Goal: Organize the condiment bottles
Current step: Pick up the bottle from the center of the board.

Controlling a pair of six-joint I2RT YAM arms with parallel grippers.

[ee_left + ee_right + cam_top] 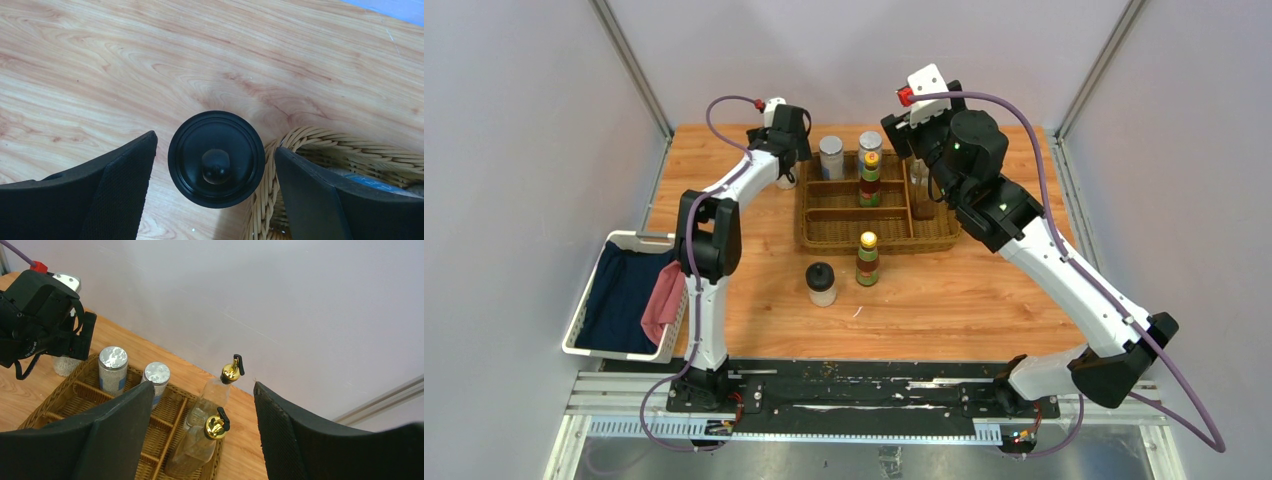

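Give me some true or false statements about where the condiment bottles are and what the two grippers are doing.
Both gold-spouted cruets stand in the wicker tray. True.
The left gripper is clamped on the black-lidded jar. False: its open fingers straddle the jar without touching.
That jar stands inside the tray. False: it is on the table, beside the tray's rim.
One sauce bottle stands on the table in front of the tray. True.
The right gripper holds a cruet. False: it is open and empty.

The rim of the wicker tray [305, 137] crowds the black-lidded jar [216, 158] on one side; away from the tray, bare worktop [100, 75] lies open.
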